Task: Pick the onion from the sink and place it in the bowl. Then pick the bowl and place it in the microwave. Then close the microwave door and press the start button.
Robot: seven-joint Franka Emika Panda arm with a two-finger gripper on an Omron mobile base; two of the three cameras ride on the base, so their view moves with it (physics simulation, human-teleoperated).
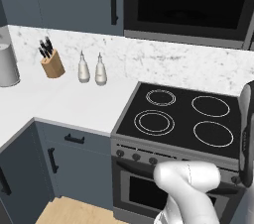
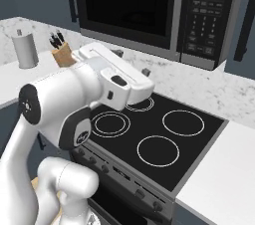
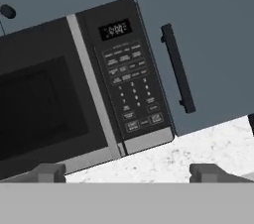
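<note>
Hand view: the gripper (image 3: 127,172) faced the microwave (image 3: 74,99), tilted in frame. Two finger tips (image 3: 48,172) stood wide apart at the bottom edge with nothing between them, so the gripper was fully spread and held nothing. The microwave door (image 3: 42,109) sat up and left of the gripper, shut flush, its black window dark. The keypad (image 3: 130,86) lay straight ahead above the gripper midpoint, with a lit display at its top. A cabinet handle (image 3: 177,68) stood up and to the right; pale marble backsplash (image 3: 198,148) lay just beyond the tips.

Right base view: the arm (image 2: 64,114) was folded, elbow low, its white hand (image 2: 117,77) raised over the stove (image 2: 154,134) and pointing toward the microwave; two grey fingertips showed past the far edge of the hand. A knife block (image 2: 62,52) and a paper towel roll (image 2: 25,50) stood far to the hand's left.

Left base view: two bottles (image 1: 92,68) stood beside the knife block on the counter (image 1: 64,104), a detail the other views lacked. The keypad was cut off here.
</note>
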